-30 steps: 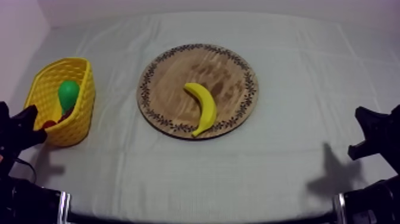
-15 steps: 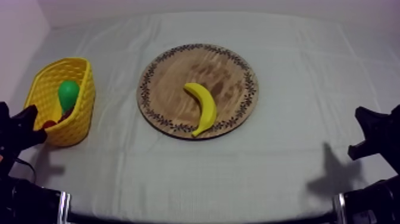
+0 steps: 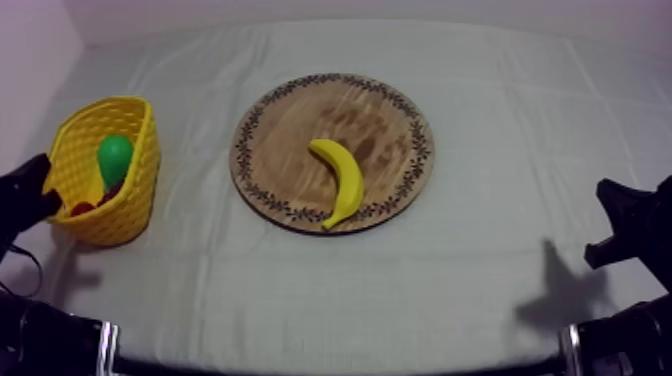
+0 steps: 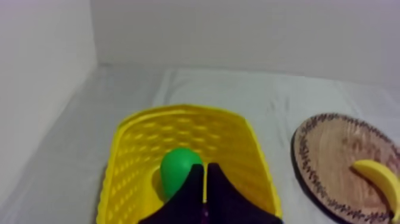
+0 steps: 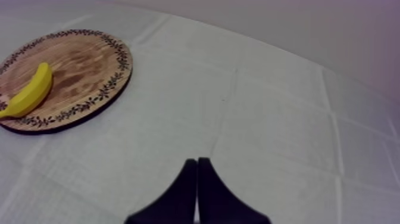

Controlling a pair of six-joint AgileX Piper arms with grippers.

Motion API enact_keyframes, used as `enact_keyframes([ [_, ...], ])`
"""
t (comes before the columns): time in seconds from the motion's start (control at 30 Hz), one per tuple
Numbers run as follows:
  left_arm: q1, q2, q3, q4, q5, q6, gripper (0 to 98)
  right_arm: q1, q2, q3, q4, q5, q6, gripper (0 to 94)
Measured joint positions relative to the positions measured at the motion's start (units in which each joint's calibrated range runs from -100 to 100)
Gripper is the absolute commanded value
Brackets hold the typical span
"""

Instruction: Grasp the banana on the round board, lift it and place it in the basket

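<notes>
A yellow banana (image 3: 340, 180) lies curved on the round wooden board (image 3: 380, 105) in the middle of the table; it also lies on the board (image 5: 83, 65) as the banana (image 5: 27, 92) in the right wrist view. The yellow basket (image 3: 135, 215) stands at the left and holds a green pear (image 3: 115, 158) and a small red fruit (image 3: 82, 208). My left gripper (image 4: 204, 170) is shut on nothing, just short of the basket (image 4: 134, 128) and the pear (image 4: 177, 170). My right gripper (image 5: 197, 162) is shut, over bare cloth, far right of the board.
The board's edge with the banana (image 4: 381, 179) lies to the right of the basket in the left wrist view. Grey-white cloth runs between board and basket and across the table's right half. A wall stands behind the table.
My left gripper has risen a little beside the basket. The banana, board, basket and right arm have not moved.
</notes>
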Motion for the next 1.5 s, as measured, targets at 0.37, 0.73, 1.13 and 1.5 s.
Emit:
enact_keyframes([
  [0.37, 2.20, 15.15, -18.80, -2.01, 3.17, 2.53, 0.0, 0.00, 0.00, 0.00, 0.00, 0.07, 0.00, 0.3],
  [0.73, 6.49, 33.39, -45.34, -2.29, 13.57, 3.95, 0.0, 0.00, 0.00, 0.00, 0.00, 0.07, 0.00, 0.3],
  [1.13, 14.40, 53.29, -74.59, -5.09, 25.74, 7.43, 0.0, 0.00, 0.00, 0.00, 0.00, 0.07, -0.08, 0.3],
  [1.5, 22.19, 66.40, -93.04, -6.71, 37.55, 11.94, 0.0, 0.00, 0.00, 0.00, 0.00, 0.07, 0.03, 0.3],
])
